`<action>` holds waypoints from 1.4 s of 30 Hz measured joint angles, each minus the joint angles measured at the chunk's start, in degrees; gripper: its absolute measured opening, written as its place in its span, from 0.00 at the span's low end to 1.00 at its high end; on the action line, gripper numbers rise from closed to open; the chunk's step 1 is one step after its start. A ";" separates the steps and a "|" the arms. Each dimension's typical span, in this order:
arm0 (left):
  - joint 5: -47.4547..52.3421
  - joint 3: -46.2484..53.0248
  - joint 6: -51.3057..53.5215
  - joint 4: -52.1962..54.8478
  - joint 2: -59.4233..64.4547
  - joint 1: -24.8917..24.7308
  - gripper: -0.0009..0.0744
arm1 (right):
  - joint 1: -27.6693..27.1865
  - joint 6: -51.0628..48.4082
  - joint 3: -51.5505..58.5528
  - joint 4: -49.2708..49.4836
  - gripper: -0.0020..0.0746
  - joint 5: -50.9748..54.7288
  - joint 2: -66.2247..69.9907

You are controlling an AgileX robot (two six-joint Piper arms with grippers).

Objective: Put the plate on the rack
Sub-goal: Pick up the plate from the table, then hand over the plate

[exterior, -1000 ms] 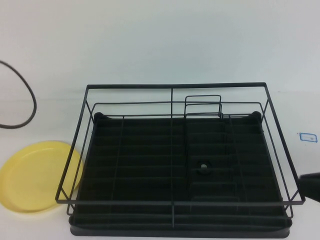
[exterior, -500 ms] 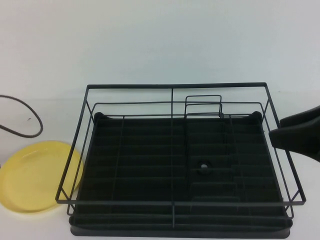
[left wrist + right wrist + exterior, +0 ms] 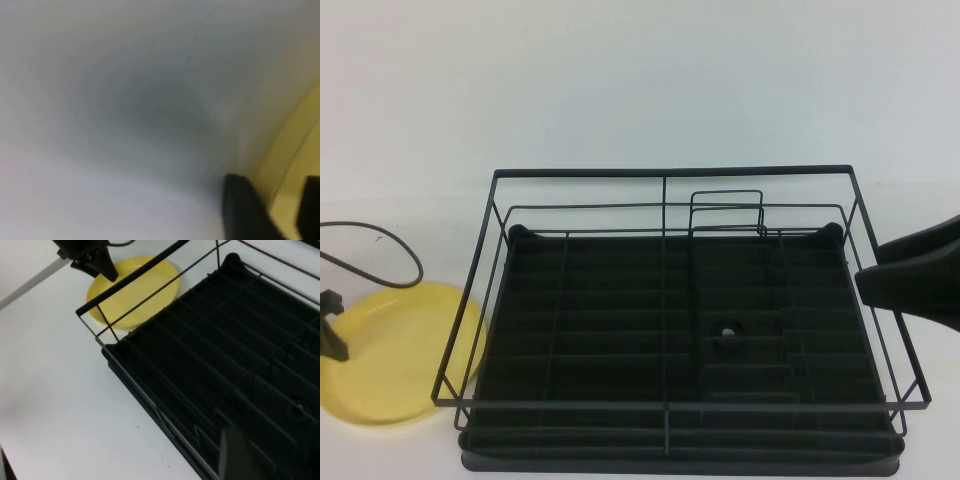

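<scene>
The yellow plate (image 3: 400, 355) lies flat on the white table, left of the black wire rack (image 3: 665, 175). My left gripper (image 3: 330, 325) is at the plate's far-left edge. In the left wrist view it (image 3: 277, 200) is open, with one dark finger (image 3: 245, 210) outside the plate's raised rim (image 3: 290, 150) and the other over the plate. My right gripper (image 3: 910, 285) hovers at the rack's right wall. Its wrist view shows one finger (image 3: 237, 455) over the rack's ribbed tray (image 3: 225, 365), with the plate (image 3: 135, 290) and left gripper (image 3: 92, 262) beyond.
A black cable (image 3: 380, 250) loops over the table behind the plate. A small blue-edged label lay on the table right of the rack and is now covered by the right arm. White table surrounds the rack.
My left gripper has come into view at the plate's left edge, and its cable has swung right. My right gripper rose from the lower right to beside the rack's right wall, then held.
</scene>
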 joint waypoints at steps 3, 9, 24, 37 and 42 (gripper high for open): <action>-0.35 0.00 3.33 -0.26 0.19 0.00 0.16 | 0.00 0.00 0.00 0.60 0.43 0.76 0.00; -0.87 0.52 7.51 -5.31 -3.56 0.47 0.04 | 0.00 0.00 0.00 1.62 0.43 3.30 0.00; -2.54 3.71 12.99 -11.90 -50.87 -7.49 0.03 | 0.09 -5.53 0.00 22.44 0.44 3.89 0.00; -5.35 13.33 9.09 -12.57 -72.49 -25.82 0.03 | 0.09 -11.62 0.00 37.78 0.75 8.27 0.00; -3.40 13.38 10.89 -17.18 -71.51 -25.82 0.03 | 0.23 -14.72 0.00 40.53 0.76 12.40 0.00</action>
